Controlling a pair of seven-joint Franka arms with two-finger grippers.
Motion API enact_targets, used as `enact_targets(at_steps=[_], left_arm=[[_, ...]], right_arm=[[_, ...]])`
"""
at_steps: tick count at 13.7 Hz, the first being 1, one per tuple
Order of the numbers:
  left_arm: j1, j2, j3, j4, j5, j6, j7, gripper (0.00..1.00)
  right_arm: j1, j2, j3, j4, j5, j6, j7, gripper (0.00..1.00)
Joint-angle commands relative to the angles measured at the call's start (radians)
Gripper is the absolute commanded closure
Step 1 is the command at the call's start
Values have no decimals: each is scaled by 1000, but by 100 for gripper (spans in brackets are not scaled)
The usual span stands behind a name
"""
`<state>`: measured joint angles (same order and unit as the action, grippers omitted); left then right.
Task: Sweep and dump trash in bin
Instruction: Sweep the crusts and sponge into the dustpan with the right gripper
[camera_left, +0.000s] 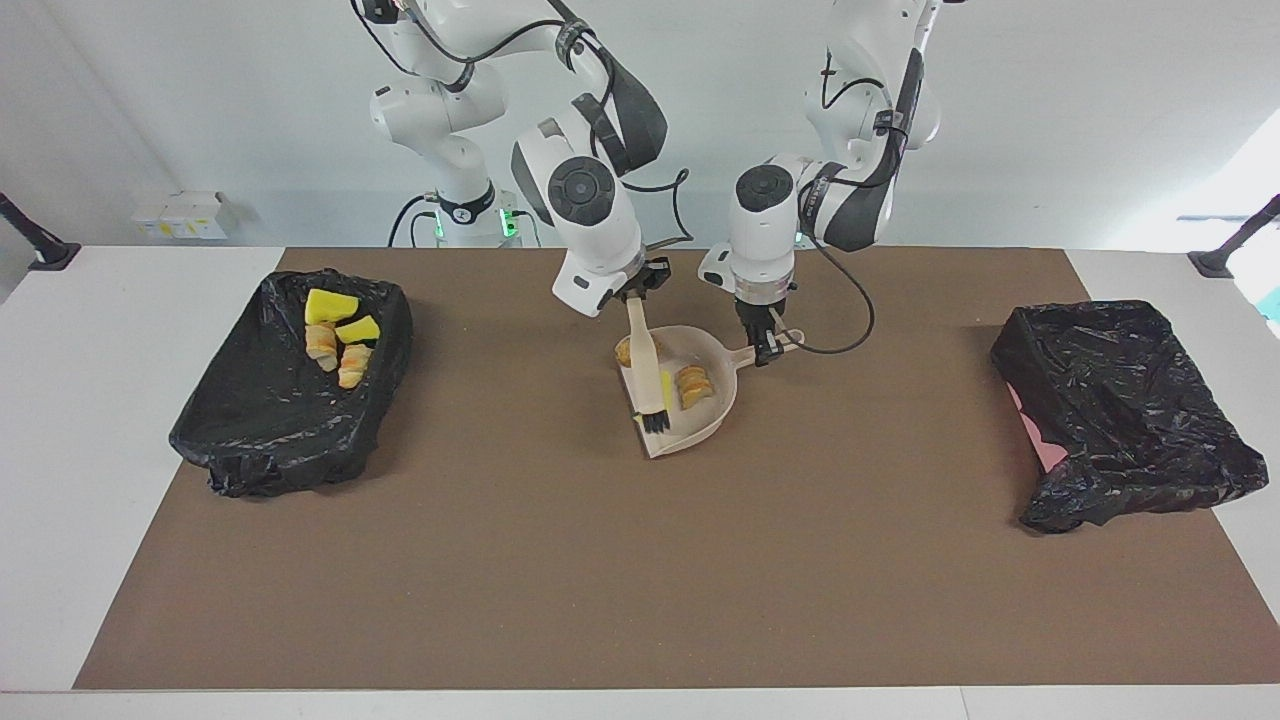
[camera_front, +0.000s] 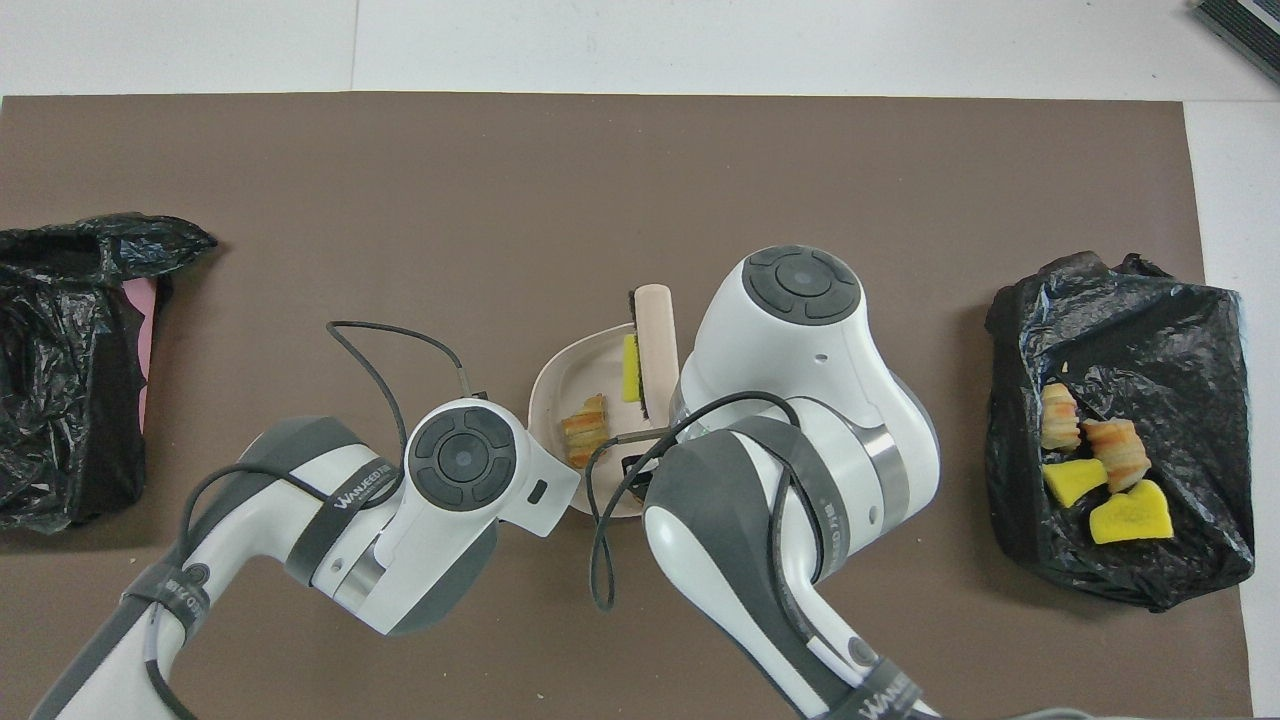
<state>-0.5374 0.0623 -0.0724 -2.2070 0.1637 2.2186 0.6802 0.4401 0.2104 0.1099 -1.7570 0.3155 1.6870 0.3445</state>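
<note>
Right end effector (camera_left: 640, 292) clamps brush (camera_left: 648, 375) over dustpan (camera_left: 715, 420); left end effector (camera_left: 766, 345) grips pan handle. Risk: tilt spills sponge chunk (camera_front: 631, 353), bread lumps (camera_left: 692, 386) before bin (camera_left: 250, 440).

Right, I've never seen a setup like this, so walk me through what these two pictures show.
Two white robot arms work at a table covered by a brown mat. One picture faces the robots from across the table; the other looks down from above their own end, so its sides are flipped.

The left gripper is shut on the handle of a beige dustpan. The right gripper is shut on a black-bristled brush, its bristles inside the pan.

In the pan lie a yellow sponge chunk and two bread-like lumps.

A black-lined bin at the right arm's end holds four scraps. Another bagged bin sits at the left arm's end.
</note>
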Motion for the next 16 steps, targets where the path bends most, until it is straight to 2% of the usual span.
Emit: enact_targets(at_steps=[1, 3, 5, 7, 8, 10, 16], left_arm=[[8, -21, 2, -34, -16, 30, 24, 100], [29, -16, 2, -33, -36, 30, 33, 100], [40, -12, 2, -31, -67, 52, 56, 100], [57, 0, 2, -19, -82, 59, 58, 100], [60, 4, 3, -16, -95, 61, 56, 100], [79, 7, 6, -14, -128, 65, 56, 100], [126, 31, 5, 21, -150, 62, 52, 100]], right_arm=[[11, -70, 8, -123, 36, 43, 18, 100], [28, -130, 8, -235, 60, 103, 16, 100], [57, -164, 8, -295, 86, 129, 14, 100], [110, -164, 8, -334, 100, 151, 30, 100], [135, -163, 8, -354, 118, 199, 40, 100], [190, -157, 8, -377, 151, 253, 70, 100], [279, -169, 10, -380, 235, 260, 148, 100]])
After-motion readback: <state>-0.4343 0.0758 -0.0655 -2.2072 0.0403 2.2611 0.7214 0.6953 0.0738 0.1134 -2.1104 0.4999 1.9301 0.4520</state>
